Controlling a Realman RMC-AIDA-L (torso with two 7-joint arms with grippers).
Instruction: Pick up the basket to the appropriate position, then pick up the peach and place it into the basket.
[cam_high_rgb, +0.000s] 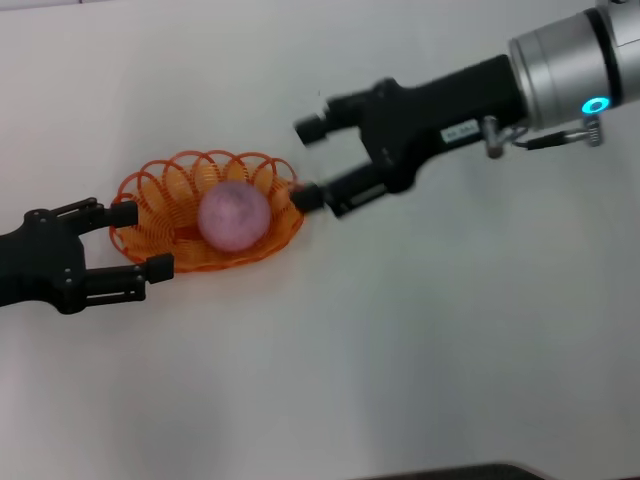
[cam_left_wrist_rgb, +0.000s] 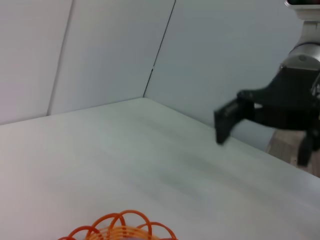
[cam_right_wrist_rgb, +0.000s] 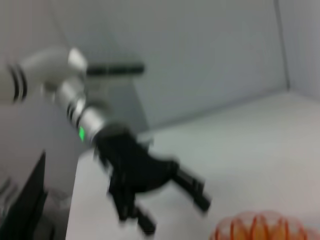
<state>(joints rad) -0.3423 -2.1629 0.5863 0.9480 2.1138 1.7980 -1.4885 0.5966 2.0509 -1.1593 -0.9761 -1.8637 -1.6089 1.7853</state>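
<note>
The orange basket (cam_high_rgb: 170, 205) sits on the white table, left of centre. The pink peach (cam_high_rgb: 233, 215) lies inside it. My left gripper (cam_high_rgb: 142, 240) is open at the basket's left end, its fingertips beside the rim and holding nothing. My right gripper (cam_high_rgb: 307, 163) is open and empty just right of the basket, its lower fingertip well above the rim. The left wrist view shows the basket's rim (cam_left_wrist_rgb: 120, 229) and the right gripper (cam_left_wrist_rgb: 266, 140) farther off. The right wrist view shows the basket's rim (cam_right_wrist_rgb: 260, 227) and the left gripper (cam_right_wrist_rgb: 175, 215).
The white table (cam_high_rgb: 400, 350) stretches on all sides of the basket. Grey wall panels (cam_left_wrist_rgb: 110, 45) stand behind it. A dark strip shows at the table's front edge (cam_high_rgb: 450, 472).
</note>
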